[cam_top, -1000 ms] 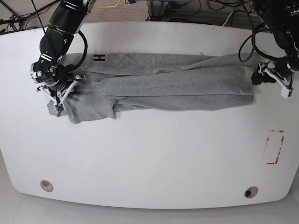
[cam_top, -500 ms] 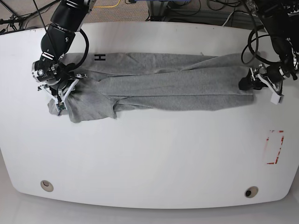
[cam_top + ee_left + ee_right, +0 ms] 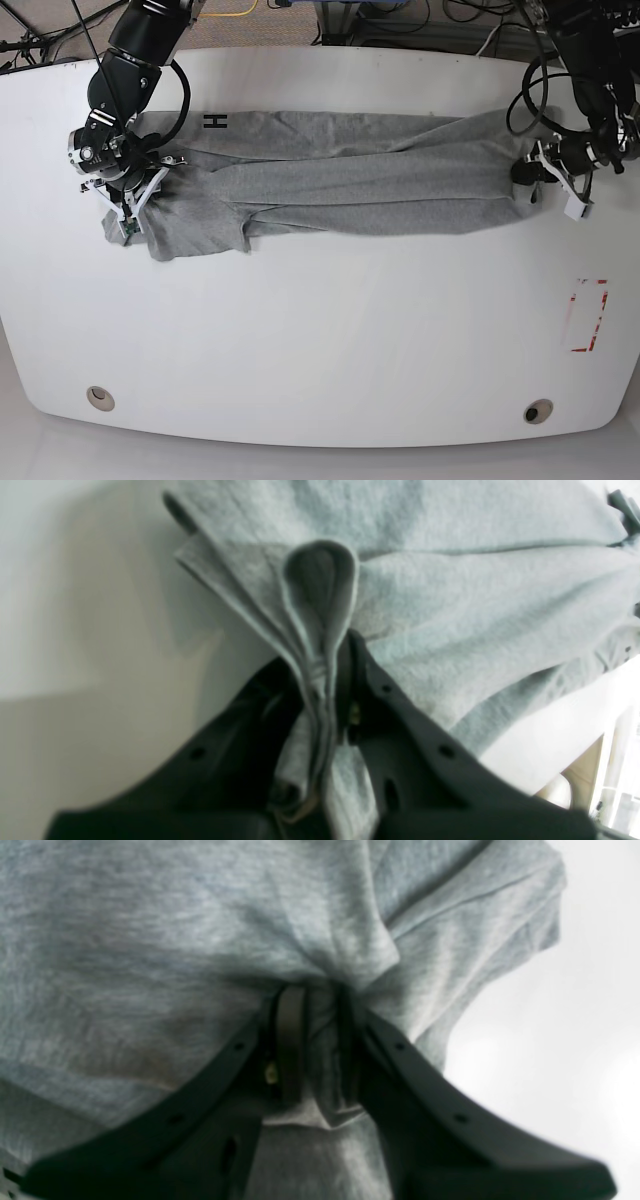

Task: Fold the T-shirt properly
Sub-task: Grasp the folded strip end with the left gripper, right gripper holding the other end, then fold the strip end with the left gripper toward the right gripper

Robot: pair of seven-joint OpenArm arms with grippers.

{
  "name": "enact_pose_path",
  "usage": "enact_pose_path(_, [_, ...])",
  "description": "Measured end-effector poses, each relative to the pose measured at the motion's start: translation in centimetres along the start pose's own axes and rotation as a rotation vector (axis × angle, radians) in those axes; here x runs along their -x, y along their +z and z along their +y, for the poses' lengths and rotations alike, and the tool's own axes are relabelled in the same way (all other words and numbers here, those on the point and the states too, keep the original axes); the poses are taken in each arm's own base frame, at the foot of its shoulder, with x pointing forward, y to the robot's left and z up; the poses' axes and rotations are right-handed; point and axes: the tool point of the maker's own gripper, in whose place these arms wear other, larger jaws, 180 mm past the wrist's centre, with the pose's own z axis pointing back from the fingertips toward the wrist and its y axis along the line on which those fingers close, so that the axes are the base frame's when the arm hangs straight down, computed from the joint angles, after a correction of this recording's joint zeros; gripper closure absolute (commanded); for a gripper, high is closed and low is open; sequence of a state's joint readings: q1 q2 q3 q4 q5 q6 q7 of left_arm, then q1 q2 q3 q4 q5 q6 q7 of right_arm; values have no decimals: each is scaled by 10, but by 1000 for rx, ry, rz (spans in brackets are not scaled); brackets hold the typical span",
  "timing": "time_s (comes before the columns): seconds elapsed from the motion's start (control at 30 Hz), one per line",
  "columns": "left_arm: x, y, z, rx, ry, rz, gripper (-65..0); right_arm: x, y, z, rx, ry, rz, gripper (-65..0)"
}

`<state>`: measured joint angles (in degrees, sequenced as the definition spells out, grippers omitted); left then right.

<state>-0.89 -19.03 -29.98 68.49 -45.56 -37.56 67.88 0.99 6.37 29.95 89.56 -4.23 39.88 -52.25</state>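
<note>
The heather-grey T-shirt (image 3: 350,180) lies folded into a long band across the far half of the white table (image 3: 320,320). A black letter H (image 3: 214,122) shows near its left end. My left gripper (image 3: 527,172) is at the band's right end, shut on a bunched edge of the shirt (image 3: 320,680). My right gripper (image 3: 135,195) is at the band's left end, shut on a pinch of the shirt cloth (image 3: 320,1050). The neck tag is not in view.
A red-outlined rectangle (image 3: 588,315) is marked on the table at the right. Two round holes (image 3: 99,397) (image 3: 538,411) sit near the front edge. Cables (image 3: 400,15) lie beyond the table's far edge.
My left gripper has moved leftward onto the shirt's right end and closed there. My right gripper has stayed put at the left end.
</note>
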Motion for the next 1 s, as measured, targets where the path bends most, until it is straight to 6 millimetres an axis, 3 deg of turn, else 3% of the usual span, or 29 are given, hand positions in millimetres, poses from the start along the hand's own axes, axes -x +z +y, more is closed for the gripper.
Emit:
enact_pose_path(0.13, [-4,10,-3,-80,-87,39,0,0,0,0,0,0,0,-111])
enact_pose_path(0.2, [-16,20,-12,-106,-157,18,0,0,0,1,-1,0,-1,-111])
enact_pose_path(0.33, [-52,41,-45,-124,-284,-87,0,0,0,0,-2,-1,-2,-111])
enact_pose_path(0.47, [-56,48,-71,-142,-393,-51,0,0,0,0,-2,0,-2,-111])
enact_pose_path(0.77, [-49,24,-162,9,-595,-51,0,-1,-1,4,-7,-3,-3,-111])
enact_pose_path(1.0, [-37,0,-202,106,-608,-27,0,-2,-2,8,-11,-7,-5,-111])
